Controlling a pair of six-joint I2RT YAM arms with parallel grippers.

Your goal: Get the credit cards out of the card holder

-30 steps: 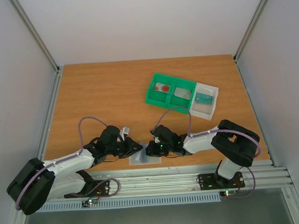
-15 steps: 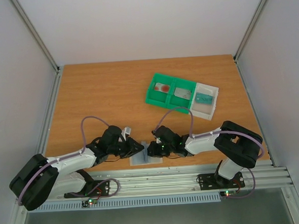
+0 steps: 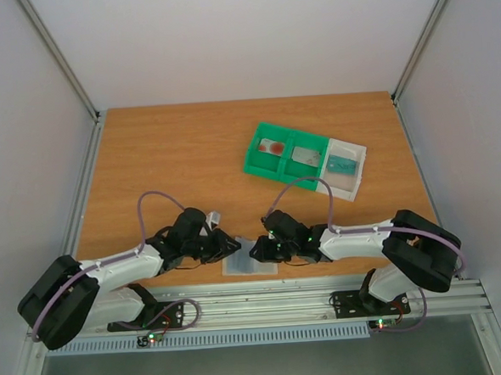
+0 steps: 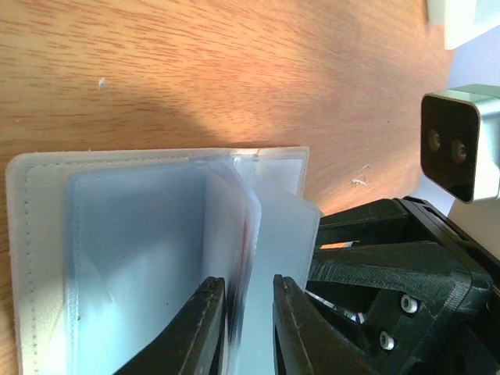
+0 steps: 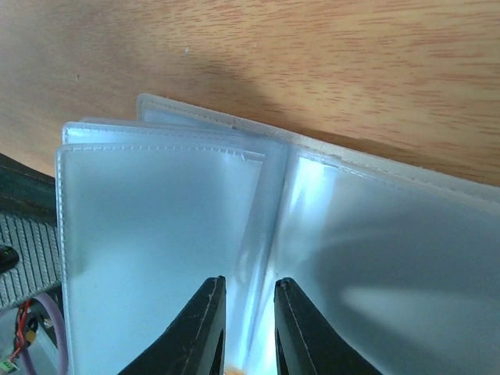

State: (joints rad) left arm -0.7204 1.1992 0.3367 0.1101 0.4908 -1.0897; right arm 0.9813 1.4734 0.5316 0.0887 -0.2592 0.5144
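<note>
By the near edge of the table (image 3: 189, 157), my left gripper (image 4: 248, 284) and right gripper (image 5: 248, 284), both narrow, are at the card holder (image 3: 252, 267) leaves.

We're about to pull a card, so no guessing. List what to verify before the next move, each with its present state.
1. Card holder lies open on the table: ok.
2. Left end effector straddles a clear sleeve: ok.
3. Left grip firm: cannot tell; jaws narrowly apart.
4. Right end effector at the fold between sleeves: ok; grip cannot tell.
5. Card exposed for pulling: cannot tell; only a thin red edge shows in the sleeve.
6. Holder well back from the table's near edge: not ok; it lies right beside it.
</note>
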